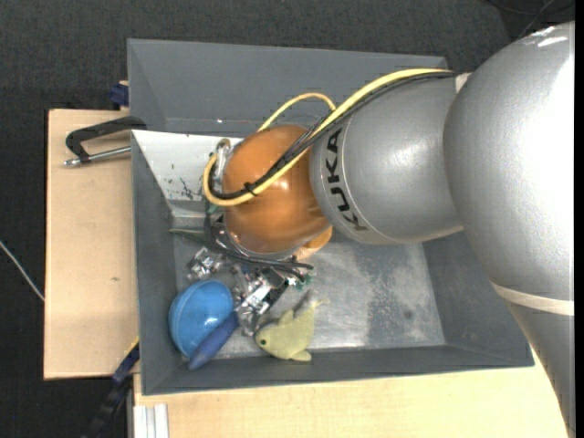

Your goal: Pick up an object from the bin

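Gripper (260, 292) low between one round blue cup (196, 316) and one pale yellow fish-shaped toy (287, 338), near-left corner. Its opening: cannot tell.

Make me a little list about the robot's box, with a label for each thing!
box: grey metal bin, its floor bare on the right
robot: silver arm reaching in from the right, orange cover on its wrist
end effector: low over the things in the near left corner
nearest things: blue bowl and yellow soft toy, either side of it
also there: blue stick against the bowl
holding something: cannot tell
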{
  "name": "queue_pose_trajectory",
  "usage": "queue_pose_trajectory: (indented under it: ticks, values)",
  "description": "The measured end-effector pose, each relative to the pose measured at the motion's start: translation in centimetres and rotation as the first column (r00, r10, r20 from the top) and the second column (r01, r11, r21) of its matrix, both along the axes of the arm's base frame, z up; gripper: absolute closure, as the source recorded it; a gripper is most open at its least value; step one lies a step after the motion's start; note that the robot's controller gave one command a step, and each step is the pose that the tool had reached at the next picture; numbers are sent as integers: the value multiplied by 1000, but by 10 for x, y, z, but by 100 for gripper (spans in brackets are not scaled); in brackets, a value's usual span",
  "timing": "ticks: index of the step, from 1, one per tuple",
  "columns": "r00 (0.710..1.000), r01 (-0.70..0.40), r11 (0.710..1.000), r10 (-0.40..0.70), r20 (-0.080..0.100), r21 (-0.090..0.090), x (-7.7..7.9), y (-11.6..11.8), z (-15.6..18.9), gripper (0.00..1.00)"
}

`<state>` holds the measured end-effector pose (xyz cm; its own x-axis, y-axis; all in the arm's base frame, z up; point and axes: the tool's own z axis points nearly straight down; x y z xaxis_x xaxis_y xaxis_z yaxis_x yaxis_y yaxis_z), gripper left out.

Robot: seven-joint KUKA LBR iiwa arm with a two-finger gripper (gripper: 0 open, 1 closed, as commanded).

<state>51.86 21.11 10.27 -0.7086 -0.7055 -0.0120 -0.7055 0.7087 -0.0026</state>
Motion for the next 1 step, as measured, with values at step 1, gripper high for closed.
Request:
queue_pose_trajectory:
  ticks: [1]
  values:
    - [988, -152, 988, 152, 4, -3, 7, 1, -22, 0]
